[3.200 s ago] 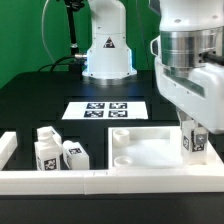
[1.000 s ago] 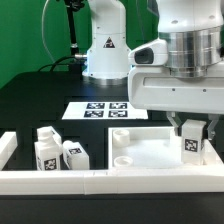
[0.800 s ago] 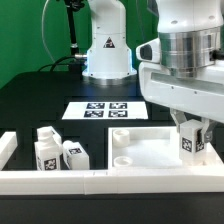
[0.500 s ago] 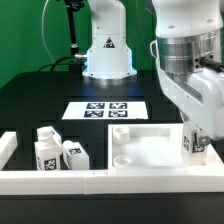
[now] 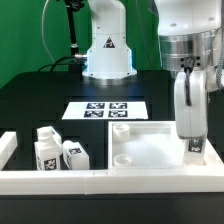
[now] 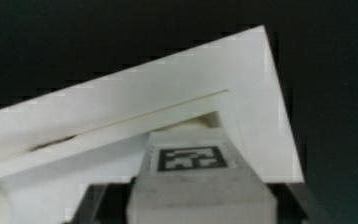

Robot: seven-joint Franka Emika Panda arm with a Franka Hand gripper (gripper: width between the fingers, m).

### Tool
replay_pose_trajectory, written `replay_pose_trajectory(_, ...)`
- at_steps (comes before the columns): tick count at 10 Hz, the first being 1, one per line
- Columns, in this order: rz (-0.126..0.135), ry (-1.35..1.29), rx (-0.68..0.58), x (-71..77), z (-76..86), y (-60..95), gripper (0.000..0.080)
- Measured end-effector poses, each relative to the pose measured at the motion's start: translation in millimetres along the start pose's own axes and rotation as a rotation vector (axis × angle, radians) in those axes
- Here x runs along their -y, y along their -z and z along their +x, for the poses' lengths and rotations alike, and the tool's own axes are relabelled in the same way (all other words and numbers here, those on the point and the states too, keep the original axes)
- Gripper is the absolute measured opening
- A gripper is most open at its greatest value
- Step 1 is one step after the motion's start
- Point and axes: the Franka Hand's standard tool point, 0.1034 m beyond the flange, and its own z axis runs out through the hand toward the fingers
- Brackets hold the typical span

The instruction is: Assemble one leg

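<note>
A: Exterior view?
B: Gripper [image 5: 192,140] clamps the leg [image 5: 193,146] upright at the tabletop's [image 5: 150,150] corner on the exterior view's right. Three spare legs [image 5: 57,150] stand apart on the exterior view's left, marker board [image 5: 105,110] behind.
A: Wrist view?
B: Leg [image 6: 194,160] tag between the fingers [image 6: 101,203], over the tabletop [image 6: 158,95] corner.
A: Progress?
B: Looks mid-insertion; can't tell if it's seated, and letting go is left.

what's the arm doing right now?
The Panda's end effector is down at the near corner, on the exterior view's right, of the flat white slab, gripping a tagged leg standing upright there. Three more legs sit loose to the exterior view's left of the slab. The marker board lies behind it.
</note>
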Motion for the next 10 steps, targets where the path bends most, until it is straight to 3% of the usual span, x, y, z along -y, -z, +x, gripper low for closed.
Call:
replay_pose_trajectory(1, -0.001, -0.026, 0.000, -0.5, -0.2, -1.3, 0.0401)
replay_pose_trajectory(2, 0.005, -0.016, 0.000, 0.5, -0.2, -1.6, 0.0401)
replay_pose_trajectory(4, 0.009, -0.014, 0.002, 1.3, -1.3, -0.1, 0.0630)
replay_pose_trajectory(5, 0.023, 0.011, 0.013, 4.4, -6.4, 11.9, 0.0644)
replay_pose_trajectory(7, 0.068, 0.026, 0.049, 14.3, -14.3, 49.8, 0.0644)
replay_pose_trajectory(10, 0.070, 0.025, 0.046, 13.5, -12.9, 47.1, 0.0648)
